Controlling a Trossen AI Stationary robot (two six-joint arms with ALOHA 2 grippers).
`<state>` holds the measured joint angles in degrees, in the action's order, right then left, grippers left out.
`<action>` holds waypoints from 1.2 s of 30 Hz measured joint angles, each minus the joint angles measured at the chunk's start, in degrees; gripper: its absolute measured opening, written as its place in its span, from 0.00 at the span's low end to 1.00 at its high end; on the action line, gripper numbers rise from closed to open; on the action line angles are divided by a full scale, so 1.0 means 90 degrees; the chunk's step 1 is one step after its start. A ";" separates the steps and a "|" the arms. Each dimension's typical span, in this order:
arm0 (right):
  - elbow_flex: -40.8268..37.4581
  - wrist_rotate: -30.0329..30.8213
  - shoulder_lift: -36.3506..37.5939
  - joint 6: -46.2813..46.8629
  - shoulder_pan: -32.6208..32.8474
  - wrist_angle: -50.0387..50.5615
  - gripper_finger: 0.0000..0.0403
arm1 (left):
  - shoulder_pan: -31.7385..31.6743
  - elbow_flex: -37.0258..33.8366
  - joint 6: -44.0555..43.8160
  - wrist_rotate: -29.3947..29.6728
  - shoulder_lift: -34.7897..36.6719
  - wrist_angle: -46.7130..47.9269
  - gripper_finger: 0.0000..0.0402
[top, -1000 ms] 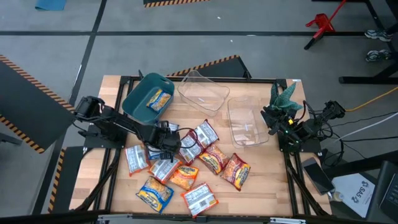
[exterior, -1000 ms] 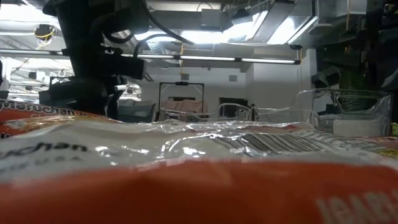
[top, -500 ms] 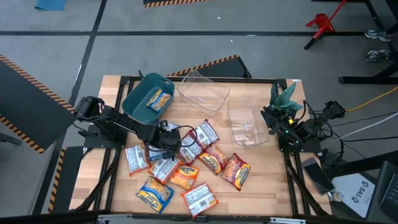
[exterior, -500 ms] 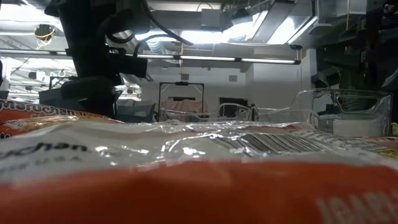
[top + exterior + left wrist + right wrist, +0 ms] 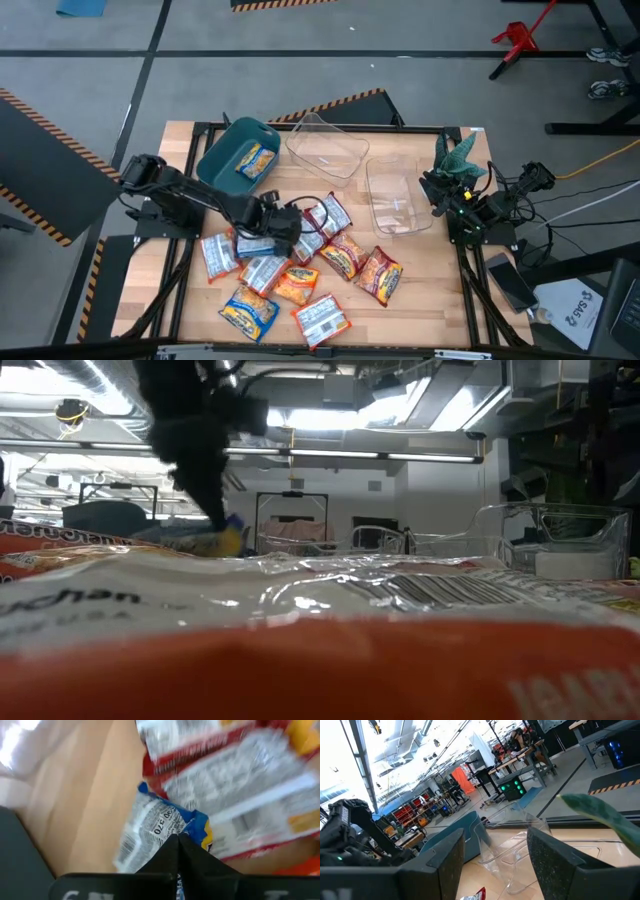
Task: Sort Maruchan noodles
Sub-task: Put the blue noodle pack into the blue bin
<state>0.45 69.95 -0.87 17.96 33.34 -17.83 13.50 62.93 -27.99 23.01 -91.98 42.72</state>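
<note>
Left end effector [image 5: 177, 840] clenching a blue-yellow noodle packet [image 5: 160, 832] by its edge, hovering over the pile of Maruchan packets [image 5: 300, 265] mid-worktop [image 5: 430, 300], one packet lying in the teal bin [image 5: 225, 150], right end effector [image 5: 437, 192] waiting, fingers parted, beside the clear containers [image 5: 395, 195]

The centre of the table [image 5: 420, 290] is crowded by scattered noodle packets [image 5: 300, 270], overlapping and touching. The far edge is blocked by a teal bin [image 5: 228, 150] and two clear containers [image 5: 325, 145]. Bare wood is left open near the right side.
</note>
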 joint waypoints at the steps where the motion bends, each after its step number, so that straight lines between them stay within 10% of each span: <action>1: 0.0002 0.0000 -0.0002 0.0000 0.0000 0.0000 0.51 | -0.0015 0.0124 0.0001 0.0024 0.0000 0.0023 0.00; 19: 0.0217 -0.1127 -0.0860 -0.0075 0.0000 -0.0257 0.51 | -0.0142 0.2291 0.0424 0.0556 0.0005 0.1863 0.00; 28: 0.2356 -0.1007 -0.2718 -0.1919 0.0000 -0.0017 0.51 | -0.0381 0.3466 0.0879 0.0244 0.0179 0.2783 0.00; 36: 0.4678 -0.1325 -0.5338 -0.2674 -0.0543 0.1563 0.51 | -0.0578 0.2940 0.0746 -0.0488 0.1332 0.2669 0.00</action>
<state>42.55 58.02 -48.91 -6.11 28.45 -3.76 8.30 89.39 -21.28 18.62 -80.00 66.74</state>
